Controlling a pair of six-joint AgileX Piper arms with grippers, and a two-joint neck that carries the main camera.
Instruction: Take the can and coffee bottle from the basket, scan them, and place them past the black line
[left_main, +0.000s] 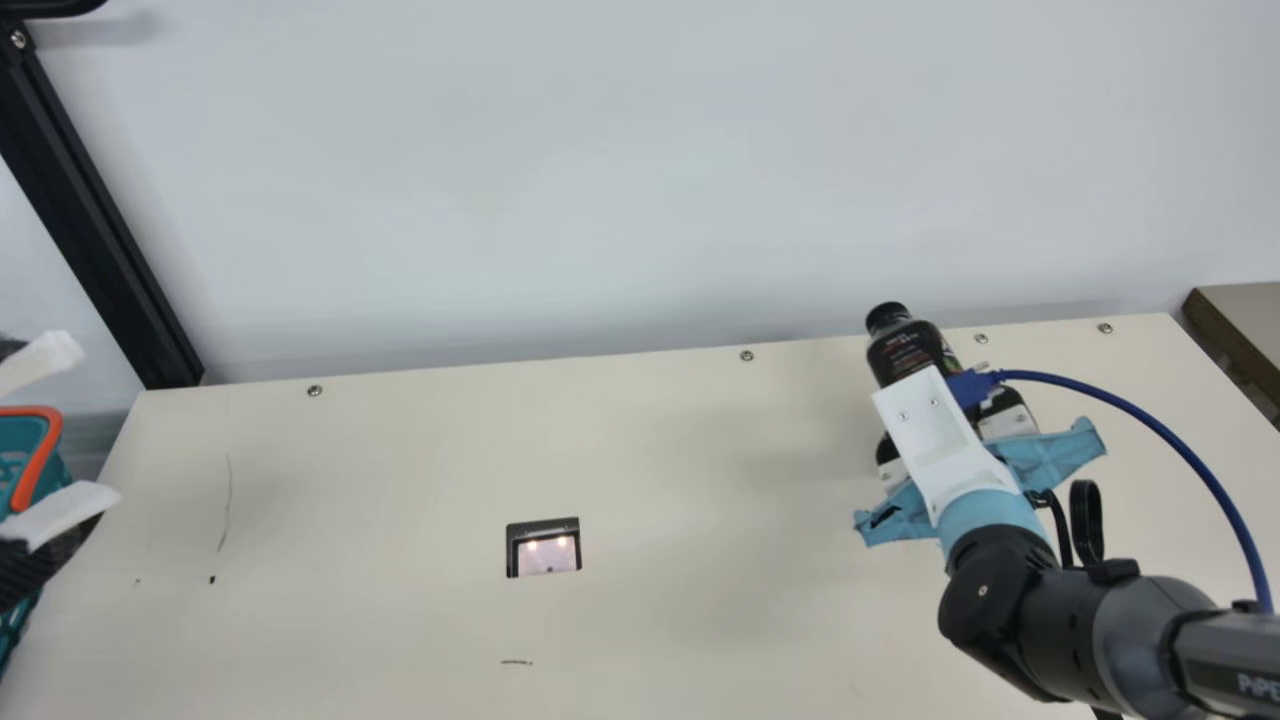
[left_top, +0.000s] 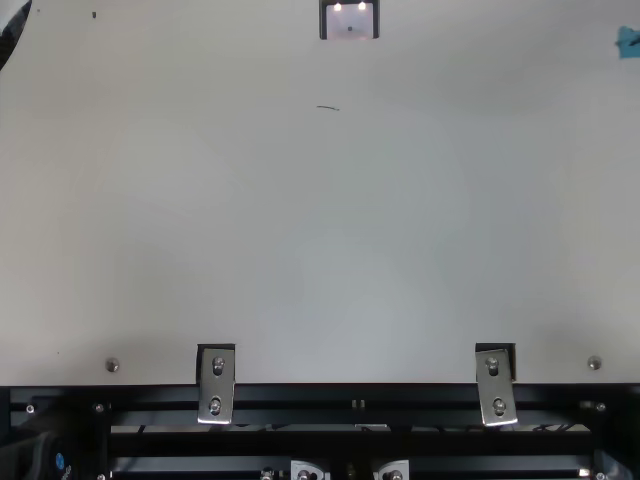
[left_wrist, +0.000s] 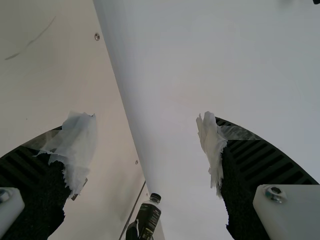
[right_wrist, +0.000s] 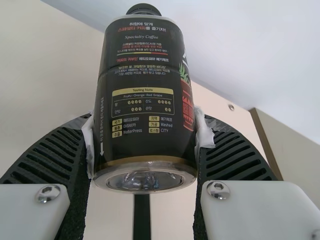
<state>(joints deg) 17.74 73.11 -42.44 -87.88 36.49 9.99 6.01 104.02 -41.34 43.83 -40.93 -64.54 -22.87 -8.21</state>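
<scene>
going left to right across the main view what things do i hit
teal basket → scanner window → dark coffee bottle → brown box

Wall (left_main: 600, 180): pale, your 12 o'clock in the main view, behind the tabletop (left_main: 380, 480).
Post (left_main: 90, 200): black, slanting, between your 9 and 10.
Box (left_main: 1250, 320): brown, at your 3.
Screws (left_main: 747, 356): along the far edge.
Scratch (left_main: 229, 490): curved, between your 8 and 9.

Basket (left_main: 14, 438) left, coffee bottle (left_main: 906, 346) right (scanner (left_main: 547, 556) between).
</scene>
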